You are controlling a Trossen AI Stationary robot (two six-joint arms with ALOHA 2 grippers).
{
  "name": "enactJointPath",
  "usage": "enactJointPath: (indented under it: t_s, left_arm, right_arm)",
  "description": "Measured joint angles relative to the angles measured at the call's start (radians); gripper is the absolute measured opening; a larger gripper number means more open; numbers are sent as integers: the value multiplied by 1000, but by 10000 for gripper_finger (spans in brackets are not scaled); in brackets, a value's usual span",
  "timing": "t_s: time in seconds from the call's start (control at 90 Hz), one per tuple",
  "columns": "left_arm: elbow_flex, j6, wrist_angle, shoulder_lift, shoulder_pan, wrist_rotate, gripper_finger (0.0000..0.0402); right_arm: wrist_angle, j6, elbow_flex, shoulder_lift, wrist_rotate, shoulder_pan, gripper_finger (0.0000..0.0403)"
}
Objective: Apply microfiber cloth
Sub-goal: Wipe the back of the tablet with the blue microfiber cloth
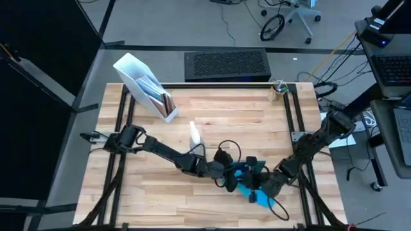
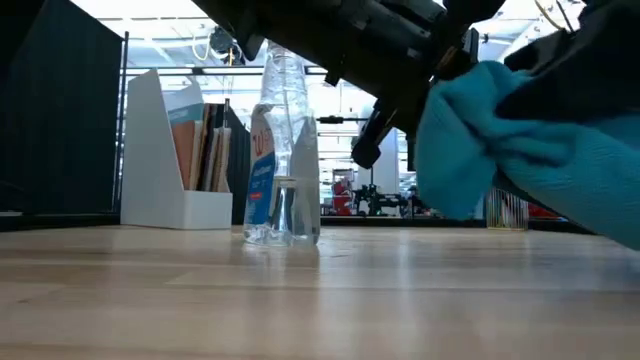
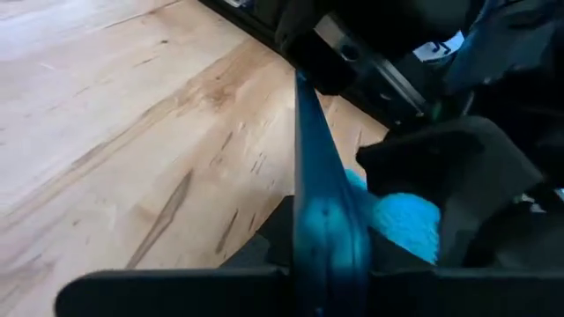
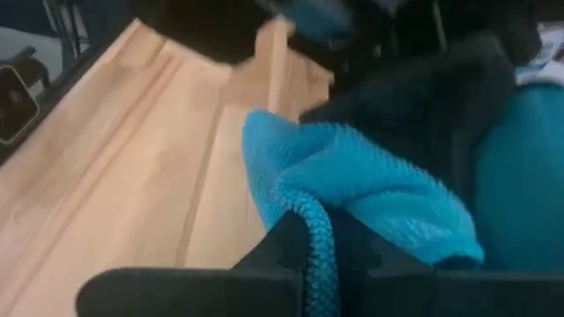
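- microfiber cloth [image 1: 252,186] is at the near right-centre of the counter [image 1: 160,154], bunched up between the two arms' ends and lifted off the wood in the low view [image 2: 520,150].
- right gripper [image 1: 262,190] comes in from the right and sits right at the cloth. Right wrist view: a rolled edge of cloth [image 4: 352,189] runs down between its jaws, so they are clamped on the fabric.
- left gripper [image 1: 226,173] reaches in from the left and ends at the left of the cloth, close to the right gripper. Left wrist view: a thin dark-blue edge-on strip stands between its jaws, which are clenched on it. Can't tell for sure what it is.
- in that same view, blue cloth [image 3: 401,220] shows just beyond the strip, outside the left jaws.
- clear spray bottle [image 1: 195,136] stands upright at counter centre, just far-left of the left gripper, apart from it.
- white file holder [image 1: 146,86] with books sits at the far left of the counter, well away from the cloth.
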Motion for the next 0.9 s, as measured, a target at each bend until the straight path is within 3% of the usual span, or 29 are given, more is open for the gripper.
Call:
enactJointPath:
  t_s: [0.133,0.333,0.567,0.9]
  left_arm:
    - [0,2,5,-4,0,0,14]
    - [0,5,1,0,1,-3,14]
    - [0,8,-3,2,-3,-4,14]
    - [2,21,-4,2,-3,2,14]
  right_arm:
    - [75,-86,-2,0,-31,-22,0]
    - [5,-67,7,23,-56,-40,0]
    - [-241,116,6,-15,-17,28,0]
    - [-707,571,3,-86,-22,165,0]
